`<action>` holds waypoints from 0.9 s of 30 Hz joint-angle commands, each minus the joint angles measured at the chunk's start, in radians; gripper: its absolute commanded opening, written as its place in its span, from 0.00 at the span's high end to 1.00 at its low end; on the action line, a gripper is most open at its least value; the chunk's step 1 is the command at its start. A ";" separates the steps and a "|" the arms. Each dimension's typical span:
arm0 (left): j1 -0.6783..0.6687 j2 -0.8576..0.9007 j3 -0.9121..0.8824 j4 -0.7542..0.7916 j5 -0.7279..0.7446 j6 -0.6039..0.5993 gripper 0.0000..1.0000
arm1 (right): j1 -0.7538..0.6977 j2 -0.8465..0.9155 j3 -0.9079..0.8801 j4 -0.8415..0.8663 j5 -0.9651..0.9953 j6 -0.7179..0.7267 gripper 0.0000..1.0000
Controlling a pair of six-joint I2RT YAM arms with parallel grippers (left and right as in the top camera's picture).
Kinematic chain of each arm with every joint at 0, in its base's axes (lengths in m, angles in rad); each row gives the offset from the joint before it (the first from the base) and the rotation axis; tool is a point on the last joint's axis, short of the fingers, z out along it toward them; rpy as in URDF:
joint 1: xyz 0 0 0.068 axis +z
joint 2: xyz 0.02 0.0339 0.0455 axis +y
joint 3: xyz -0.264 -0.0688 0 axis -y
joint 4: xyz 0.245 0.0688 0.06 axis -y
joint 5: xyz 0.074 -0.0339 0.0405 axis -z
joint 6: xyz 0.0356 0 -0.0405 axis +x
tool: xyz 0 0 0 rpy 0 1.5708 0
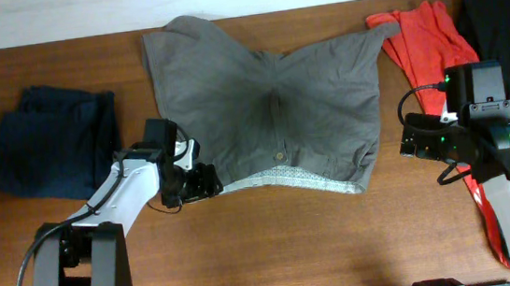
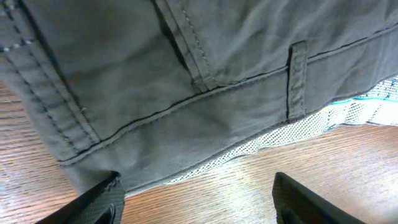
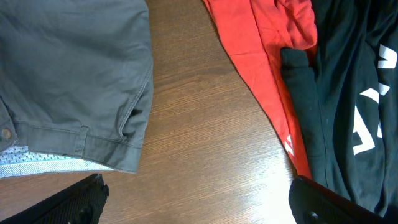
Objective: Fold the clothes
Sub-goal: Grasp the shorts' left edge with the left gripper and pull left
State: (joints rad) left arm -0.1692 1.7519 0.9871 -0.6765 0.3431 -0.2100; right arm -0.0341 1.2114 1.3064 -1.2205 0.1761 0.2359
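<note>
Shows grey-olive shorts [image 1: 271, 113] spread flat, left gripper [image 2: 198, 186] gaping at waistband corner, right gripper [image 3: 196, 193] gaping over bare tabletop [image 3: 205, 124].

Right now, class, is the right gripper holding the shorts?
No, the right gripper hangs open over bare table, beside the shorts at their waistband corner.

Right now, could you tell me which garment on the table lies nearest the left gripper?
The grey-olive shorts: the left gripper sits at their waistband corner. The navy garment lies farther off; the orange-red one is across the table.
</note>
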 commanded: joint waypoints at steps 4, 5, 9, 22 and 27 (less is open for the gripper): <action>0.021 -0.030 0.074 -0.081 -0.037 -0.009 0.03 | -0.008 -0.016 0.013 -0.003 0.019 0.005 0.02; 0.024 -0.043 0.090 -0.088 -0.048 -0.008 0.01 | -0.008 -0.016 0.013 -0.003 0.019 0.005 0.02; 0.028 -0.079 0.106 -0.093 -0.129 -0.023 0.01 | -0.008 -0.016 0.013 -0.003 0.019 0.005 0.02; 0.028 -0.058 0.006 -0.042 -0.216 -0.093 0.03 | -0.008 -0.016 0.013 -0.011 0.019 0.005 0.02; 0.028 -0.056 -0.037 0.051 -0.164 -0.097 0.22 | -0.008 -0.016 0.013 -0.011 0.019 0.005 0.02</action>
State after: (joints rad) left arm -0.1452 1.6913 0.9726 -0.6529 0.1493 -0.2974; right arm -0.0341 1.2106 1.3064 -1.2278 0.1761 0.2356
